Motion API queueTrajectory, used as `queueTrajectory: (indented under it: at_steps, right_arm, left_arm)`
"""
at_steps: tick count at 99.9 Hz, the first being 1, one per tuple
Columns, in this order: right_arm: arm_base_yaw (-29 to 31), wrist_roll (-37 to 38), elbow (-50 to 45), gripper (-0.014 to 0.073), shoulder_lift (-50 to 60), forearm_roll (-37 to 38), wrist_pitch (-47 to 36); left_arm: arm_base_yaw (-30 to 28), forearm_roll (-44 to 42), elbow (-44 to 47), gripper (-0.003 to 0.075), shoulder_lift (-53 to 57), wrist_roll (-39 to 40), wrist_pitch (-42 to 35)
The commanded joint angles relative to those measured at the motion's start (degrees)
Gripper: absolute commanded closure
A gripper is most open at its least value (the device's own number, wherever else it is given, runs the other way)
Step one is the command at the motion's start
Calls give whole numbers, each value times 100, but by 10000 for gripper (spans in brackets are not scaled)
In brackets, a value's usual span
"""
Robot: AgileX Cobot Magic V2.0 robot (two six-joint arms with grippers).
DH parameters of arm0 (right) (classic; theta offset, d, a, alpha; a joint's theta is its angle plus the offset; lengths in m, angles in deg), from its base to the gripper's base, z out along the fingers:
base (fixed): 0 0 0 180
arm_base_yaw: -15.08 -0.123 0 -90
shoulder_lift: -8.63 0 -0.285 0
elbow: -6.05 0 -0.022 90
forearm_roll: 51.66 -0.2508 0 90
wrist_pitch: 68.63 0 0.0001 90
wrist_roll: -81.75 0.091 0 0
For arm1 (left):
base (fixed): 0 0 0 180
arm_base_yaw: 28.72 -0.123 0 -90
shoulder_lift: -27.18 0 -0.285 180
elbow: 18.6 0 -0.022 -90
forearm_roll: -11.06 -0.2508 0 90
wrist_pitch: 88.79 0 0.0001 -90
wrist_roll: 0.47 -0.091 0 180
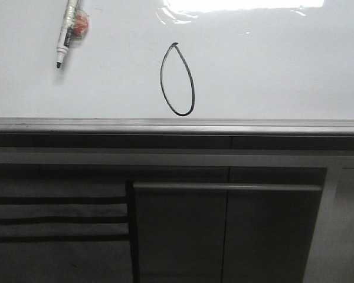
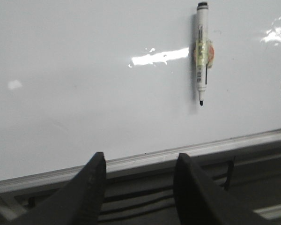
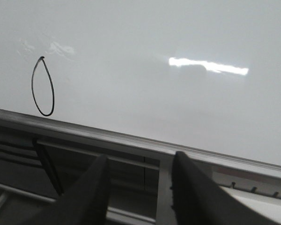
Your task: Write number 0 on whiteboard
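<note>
Front view shows the number 0 (image 1: 177, 79) closed near the whiteboard (image 1: 271, 71) lower edge, the marker (image 1: 68, 30) lying uncapped beside it, and the wrist views show both hands, left hand (image 2: 138, 180) and right hand (image 3: 140, 180), spread and empty, so writing appears complete.

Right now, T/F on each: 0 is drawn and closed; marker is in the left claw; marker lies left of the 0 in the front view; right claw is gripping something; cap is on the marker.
1. The number 0 is drawn on the whiteboard as a closed loop. True.
2. The marker is held in the left claw. False: it lies on the board, and the claw is open and empty.
3. In the front view the marker lies left of the 0. True.
4. The right claw grips something. False: open, empty.
5. The marker is capped. False: its black tip is bare.
</note>
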Motion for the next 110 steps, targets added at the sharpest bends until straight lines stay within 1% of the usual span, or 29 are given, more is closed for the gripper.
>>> queueTrajectory:
  at_steps: [1,5,8,10,15,21,27,33,58,77,92,98,110]
  right_arm:
    - [38,45,-371,528,289,38,-1206]
    - [38,45,-607,614,425,38,-1478]
    - [38,45,-751,666,496,38,-1753]
    - [38,45,-852,664,538,38,-1907]
    - [38,45,-1064,666,604,38,-2199]
    - [38,45,-1283,666,616,15,-2400]
    - [38,45,-1469,666,616,-393,-2468]
    - [38,45,-1627,666,616,-736,-2495]
    - [38,45,-2060,666,616,-736,-2373]
    - [38,45,-2127,666,616,-736,-2351]
    - [38,45,-2127,666,616,-736,-2351]
    - [38,45,-2127,666,616,-736,-2351]
    - [38,45,-2127,666,616,-736,-2351]
  left_arm:
    - [-22,280,398,432,453,95,-1231]
    - [-22,277,674,462,669,95,-1522]
    - [-22,288,842,501,796,95,-1798]
    - [-22,303,957,519,883,95,-1897]
    - [-22,376,1188,593,1057,95,-2264]
    - [-22,546,1413,668,1215,95,-2563]
    - [-22,730,1547,740,1306,95,-2725]
    - [-22,1021,1606,740,1321,95,-2723]
    - [-22,1090,1769,741,1309,95,-2723]
    - [-11,1090,1820,740,1322,95,-2723]
    - [10,1059,2012,741,2009,77,-2763]
    - [-5,792,2170,741,2344,34,-2763]
    - [-5,779,2559,741,2752,34,-2763]
